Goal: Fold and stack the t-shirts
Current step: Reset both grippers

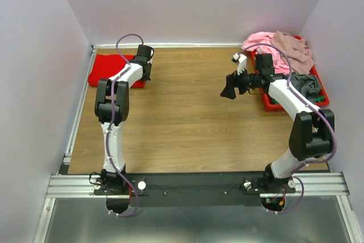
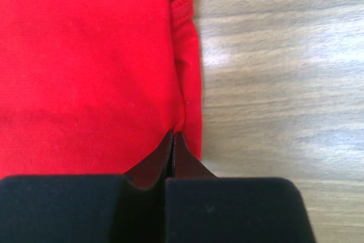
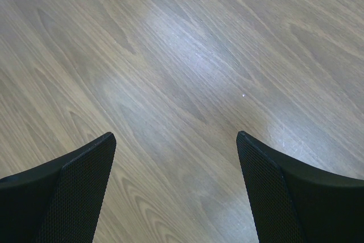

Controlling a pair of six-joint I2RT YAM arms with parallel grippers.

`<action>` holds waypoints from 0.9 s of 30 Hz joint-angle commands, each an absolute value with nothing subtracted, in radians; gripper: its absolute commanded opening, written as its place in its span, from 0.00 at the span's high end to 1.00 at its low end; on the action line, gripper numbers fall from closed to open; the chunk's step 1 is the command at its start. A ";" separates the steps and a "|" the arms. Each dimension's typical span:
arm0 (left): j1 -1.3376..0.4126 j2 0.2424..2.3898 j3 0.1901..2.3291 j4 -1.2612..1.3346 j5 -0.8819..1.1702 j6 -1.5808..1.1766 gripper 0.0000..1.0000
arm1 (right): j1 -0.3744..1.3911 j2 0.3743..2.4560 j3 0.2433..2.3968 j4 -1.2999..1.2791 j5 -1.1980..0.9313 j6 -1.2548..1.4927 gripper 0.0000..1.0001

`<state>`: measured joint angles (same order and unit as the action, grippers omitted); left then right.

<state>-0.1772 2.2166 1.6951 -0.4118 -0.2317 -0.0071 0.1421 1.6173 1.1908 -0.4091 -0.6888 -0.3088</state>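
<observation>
The bright red t-shirt lies folded at the far left corner of the table. My left gripper is down at its right edge. In the left wrist view the left gripper is shut, its tips pinching a pucker of the red t-shirt at the folded edge. My right gripper hovers over bare wood right of centre. In the right wrist view the right gripper stands wide open with nothing between its fingers. Pink, mauve-beige and grey t-shirts are heaped at the far right.
A red plastic tray holds the heap of shirts against the right wall. White walls close in the table on the left, back and right. A metal rail runs along the left edge and across the near edge by the arm bases.
</observation>
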 commanded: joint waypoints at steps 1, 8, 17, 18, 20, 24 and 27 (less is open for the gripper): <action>-0.179 2.160 1.687 -0.402 -0.288 -0.006 0.98 | 0.138 1.591 1.175 -0.426 -0.715 -0.328 0.07; -0.178 1.990 1.735 -0.358 -0.183 -0.018 0.65 | 0.137 1.575 1.166 -0.426 -0.695 -0.345 0.07; -0.005 1.528 1.377 -0.114 0.134 -0.221 0.39 | 0.137 1.500 1.124 -0.425 -0.598 -0.419 0.07; 0.064 1.482 1.317 -0.079 0.212 -0.254 0.39 | 0.137 1.491 1.120 -0.425 -0.583 -0.422 0.05; 0.194 1.352 1.136 -0.006 0.378 -0.319 0.37 | 0.135 1.462 1.109 -0.417 -0.522 -0.417 0.01; 0.275 1.113 0.922 -0.017 0.352 -0.209 0.36 | 0.124 1.390 1.056 -0.328 -0.352 -0.368 0.00; 0.273 0.999 0.858 -0.028 0.279 -0.175 0.33 | 0.109 1.323 1.034 -0.258 -0.270 -0.322 0.00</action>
